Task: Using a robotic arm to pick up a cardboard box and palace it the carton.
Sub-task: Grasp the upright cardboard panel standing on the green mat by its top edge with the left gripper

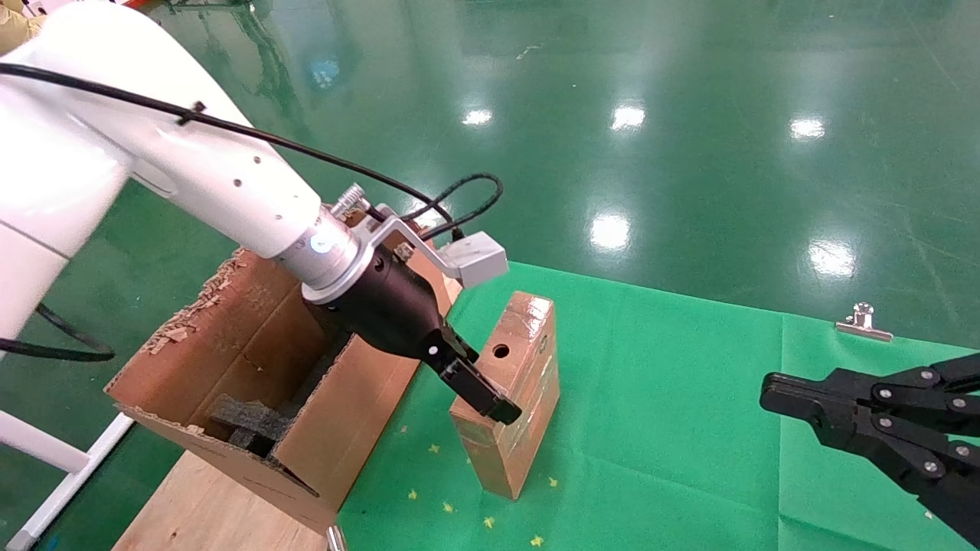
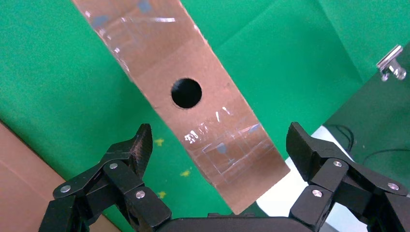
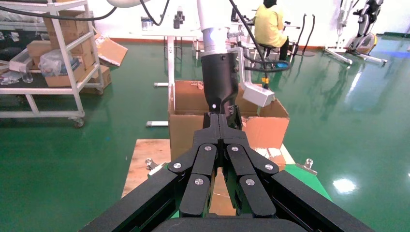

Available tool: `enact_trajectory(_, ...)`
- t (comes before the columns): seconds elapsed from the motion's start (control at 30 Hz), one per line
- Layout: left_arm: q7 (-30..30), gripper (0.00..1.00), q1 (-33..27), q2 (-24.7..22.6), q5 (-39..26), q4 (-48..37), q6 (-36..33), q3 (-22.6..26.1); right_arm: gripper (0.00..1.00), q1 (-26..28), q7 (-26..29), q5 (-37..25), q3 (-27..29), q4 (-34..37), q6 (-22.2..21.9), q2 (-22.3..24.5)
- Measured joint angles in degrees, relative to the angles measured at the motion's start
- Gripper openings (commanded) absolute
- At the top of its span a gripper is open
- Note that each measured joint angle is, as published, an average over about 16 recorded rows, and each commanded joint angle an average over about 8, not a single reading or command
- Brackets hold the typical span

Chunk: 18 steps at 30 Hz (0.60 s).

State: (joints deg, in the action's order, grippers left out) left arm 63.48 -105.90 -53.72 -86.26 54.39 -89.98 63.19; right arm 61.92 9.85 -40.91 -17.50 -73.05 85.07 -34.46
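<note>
The small cardboard box (image 1: 528, 360), taped and with a round hole in one face, stands on edge on the green cloth beside the carton. My left gripper (image 1: 490, 405), on the white arm, is open just over the box's near end. In the left wrist view the box (image 2: 208, 111) runs between the two spread fingers (image 2: 138, 150), which stay apart from it. The large torn carton (image 1: 367, 398) with black foam inside stands left of the box. My right gripper (image 1: 773, 394) is shut and empty at the far right, parked; it also shows in the right wrist view (image 3: 222, 121).
A metal clip (image 1: 864, 321) pins the green cloth (image 1: 674, 398) at its far right edge. The carton rests on a wooden board (image 1: 199, 505). The right wrist view shows a shelf cart (image 3: 48, 58) and a person in yellow (image 3: 270, 24) far behind.
</note>
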Motion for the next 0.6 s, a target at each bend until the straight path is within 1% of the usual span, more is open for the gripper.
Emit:
enact_trajectory(0.03,-0.3,1.0,-0.1,-0.4,0.0,-0.4,0.1,0.4,0.0,0.0,0.0,0.0,0.0,0.0,0.0,0.0)
enact_trajectory(0.07,-0.5,1.0,-0.2,-0.7,0.0,-0.9,0.1,0.8,0.08,0.0,0.0,0.0,0.0,0.0,0.0,0.0)
enact_trajectory(0.23,-1.8,1.0,-0.5,-2.0,0.0,-2.5,0.4,2.2,0.71,0.0,0.0,0.0,0.0,0.0,0.0,0.0)
enact_trajectory(0.27,-2.0,0.98,-0.5,-2.3,0.0,-2.8,0.4,2.4,0.83,0.0,0.0,0.0,0.0,0.0,0.0,0.0)
enact_trajectory(0.3,-2.2,0.86,-0.6,-2.4,0.0,-3.0,0.5,2.6,0.96,0.0,0.0,0.0,0.0,0.0,0.0,0.0)
enact_trajectory(0.33,-2.3,0.74,-0.6,-2.6,0.0,-3.2,0.5,2.8,1.0,0.0,0.0,0.0,0.0,0.0,0.0,0.0)
enact_trajectory(0.5,-2.9,0.11,-0.8,-3.1,-0.1,-3.7,0.6,3.2,1.0,0.0,0.0,0.0,0.0,0.0,0.0,0.0)
enact_trajectory(0.53,-3.0,0.01,-0.8,-3.2,-0.1,-3.8,0.6,3.3,1.0,0.0,0.0,0.0,0.0,0.0,0.0,0.0)
enact_trajectory(0.6,-3.0,0.0,-0.8,-3.2,-0.2,-3.8,0.6,3.3,1.0,0.0,0.0,0.0,0.0,0.0,0.0,0.0)
